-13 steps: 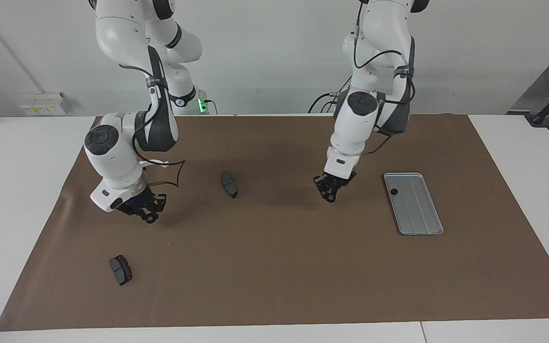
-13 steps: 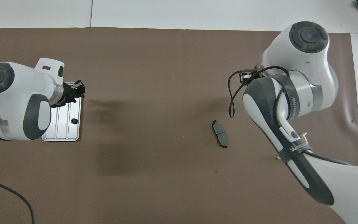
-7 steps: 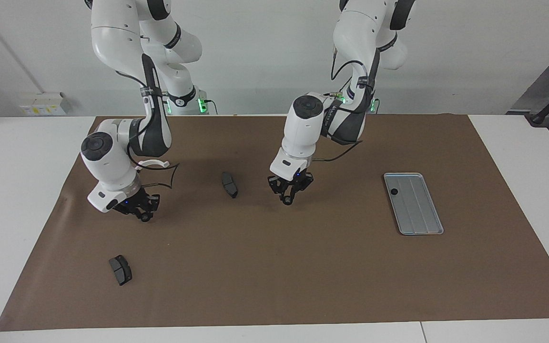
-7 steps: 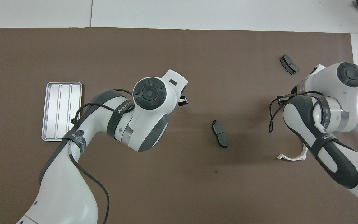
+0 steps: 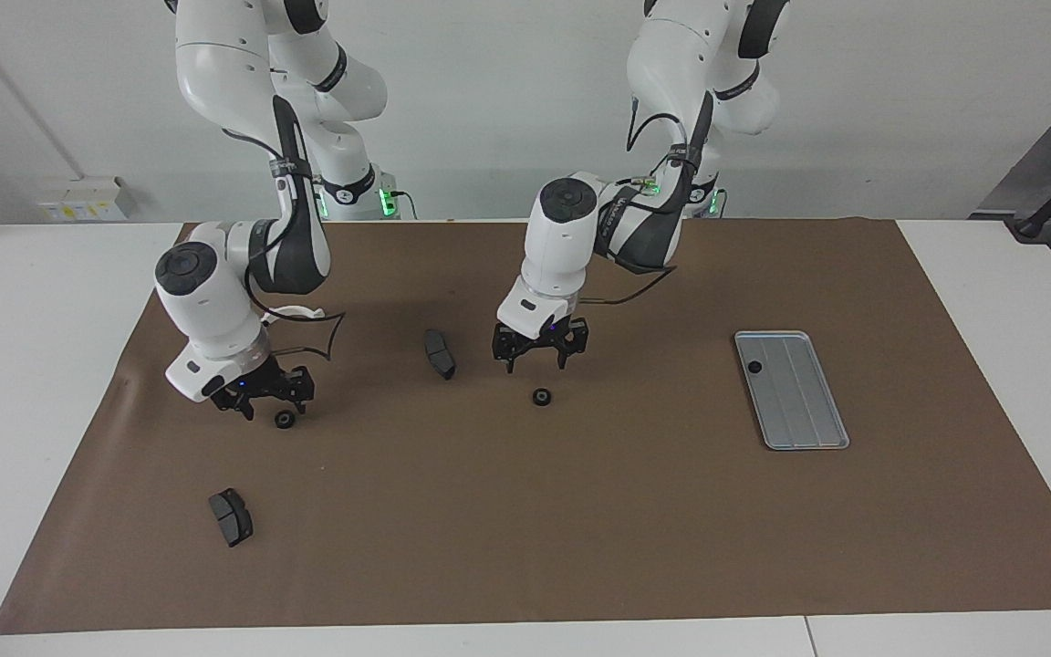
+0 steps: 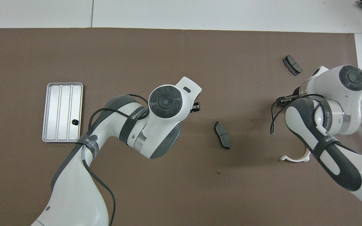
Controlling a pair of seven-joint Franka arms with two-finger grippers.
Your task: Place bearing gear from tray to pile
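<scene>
there are three small black bearing gears: one on the brown mat, one also on the mat, and one in the single silver tray. there are two dark grey brake pads, one and another, and one white curved bracket. there are two robot arms, each with one gripper.

light: bright, even, from above | shadows: soft, faint on mat beneath both arms | glare: mild sheen on tray | focus: sharp throughout | blur: none | edge distortion: slight
</scene>
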